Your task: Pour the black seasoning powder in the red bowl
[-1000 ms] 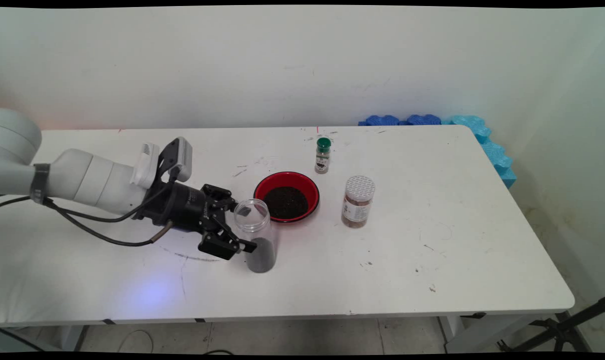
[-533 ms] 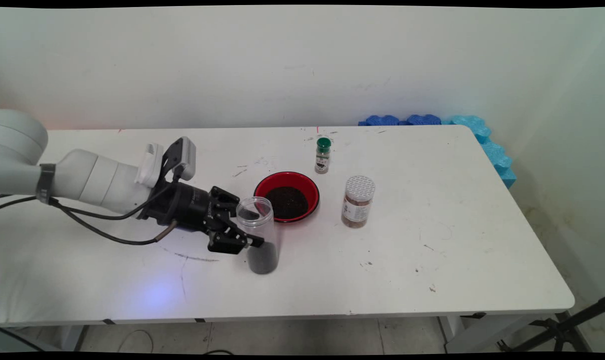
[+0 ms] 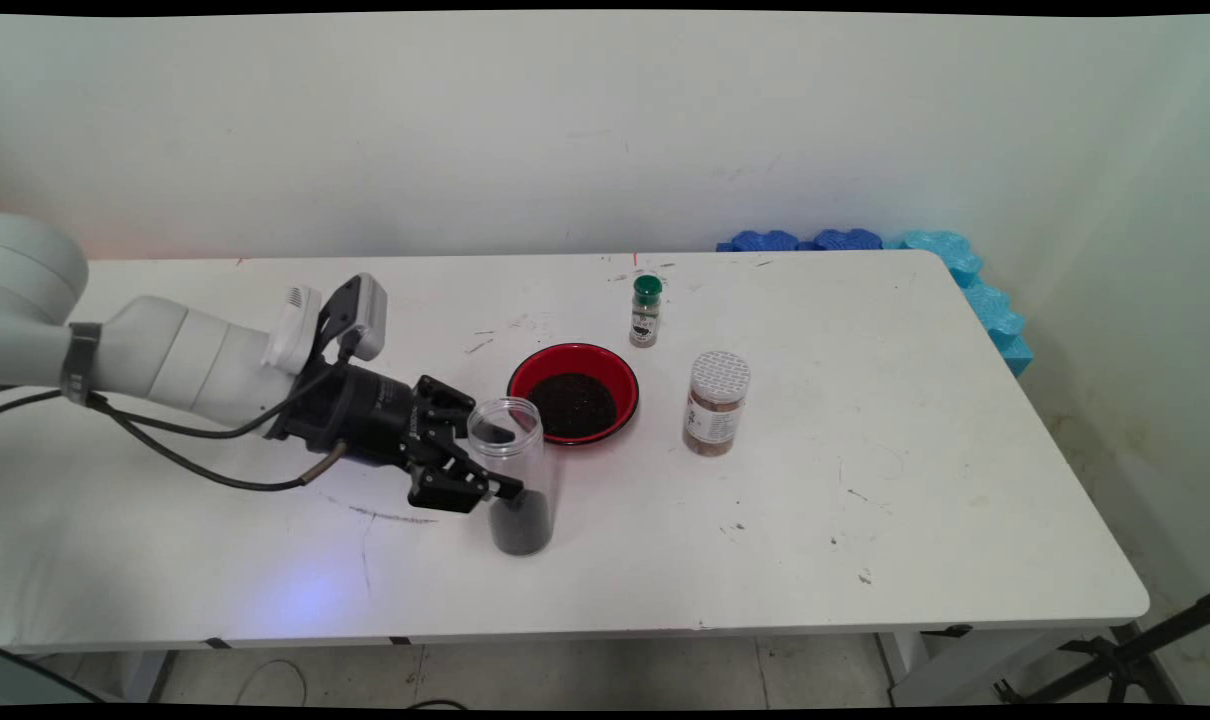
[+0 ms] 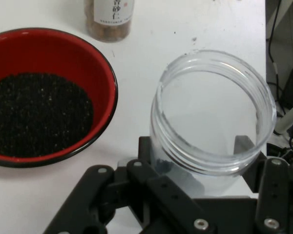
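A clear, lidless plastic jar stands on the white table with dark grains in its lower part. My gripper comes in from the left and is shut on its wall, one finger on each side. In the hand view the jar's open mouth sits just above the black linkage, with both fingers pressed against it. A red bowl of dark grains stands right behind the jar, at the left of the hand view.
A brown-filled jar with a white lid stands right of the bowl, and its base shows in the hand view. A small green-capped bottle is behind the bowl. Blue foam pieces lie beyond the table's far right corner.
The fingers, spread wide around the jar a second ago, have shut on it. The hand and jar have since shifted slightly left and toward the near side.
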